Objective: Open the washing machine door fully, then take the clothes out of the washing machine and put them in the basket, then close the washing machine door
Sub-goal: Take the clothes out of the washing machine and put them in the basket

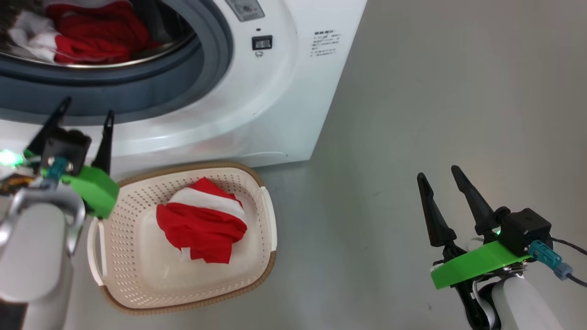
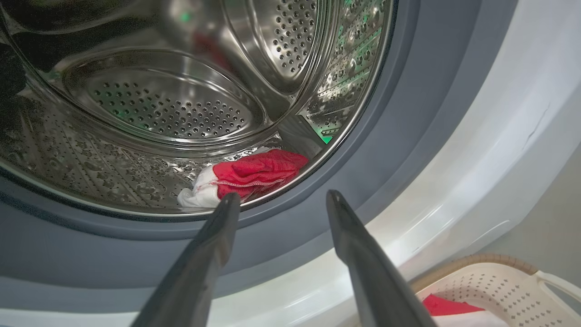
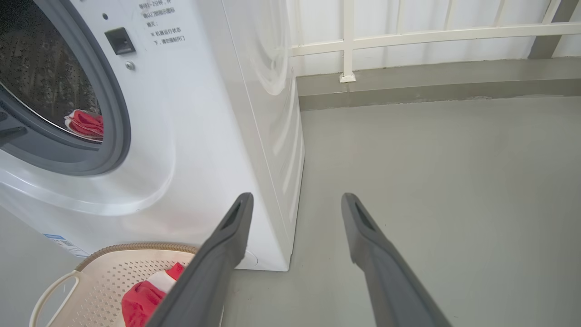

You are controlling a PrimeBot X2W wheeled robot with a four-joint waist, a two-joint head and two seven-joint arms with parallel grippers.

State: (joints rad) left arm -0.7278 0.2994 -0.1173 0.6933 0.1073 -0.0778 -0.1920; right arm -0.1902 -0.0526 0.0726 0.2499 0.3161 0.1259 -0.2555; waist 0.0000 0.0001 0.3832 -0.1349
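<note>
1. Note the left gripper: fingers spread wide, nothing between them, tips just short of the lower edge of the grey gasket on the washing machine.
2. Note the right gripper: equally wide and empty, over bare floor, well apart from the basket and off its right side.
3. Place the clothes: a red-and-white heap low at the front edge of the drum, just behind the gasket, plus one garment in the middle of the basket.
4. Beware a low entry: likely scrapes or jams a fingertip on the gasket's lower lip instead of clearing it.
5. Beware a shallow pinch on a loose fold: probably lets fabric slip out over the gasket and drop to the floor short of the basket's far edge.
6. Beware lifting one piece and missing the white one at the heap's left edge: leaves the drum unemptied.
7. Beware the left forearm, close by the basket's far left corner: may shove the basket away from the machine's front.
</note>
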